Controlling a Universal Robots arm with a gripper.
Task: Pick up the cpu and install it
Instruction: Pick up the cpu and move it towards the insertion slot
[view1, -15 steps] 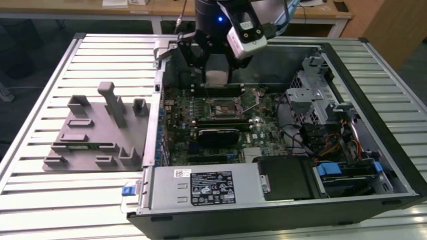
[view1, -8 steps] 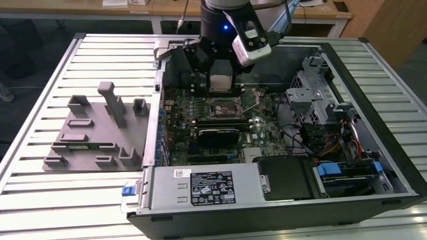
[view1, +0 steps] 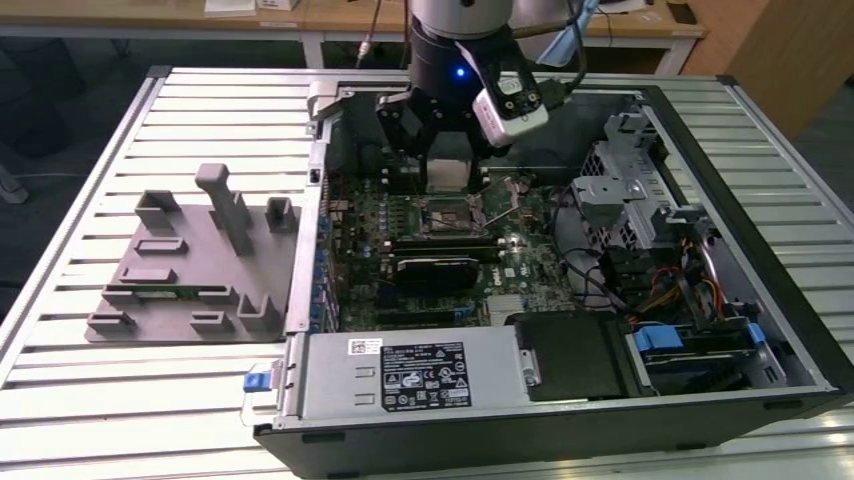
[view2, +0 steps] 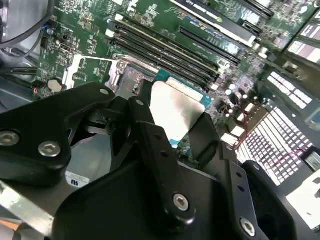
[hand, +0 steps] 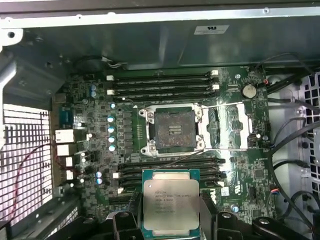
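While pinching the cpu (hand: 171, 205) by its edges in the gripper (hand: 171, 222) jaws, hangs above the motherboard (hand: 250, 167), short of the open, empty socket (hand: 173, 129). Picked up; not yet seated.

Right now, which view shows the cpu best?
The first wrist view: the cpu faces the camera squarely, metal top nearly unobstructed. The second wrist view shows it slanted, partly behind the tool's fingers. The exterior view shows a pale patch under the tool.
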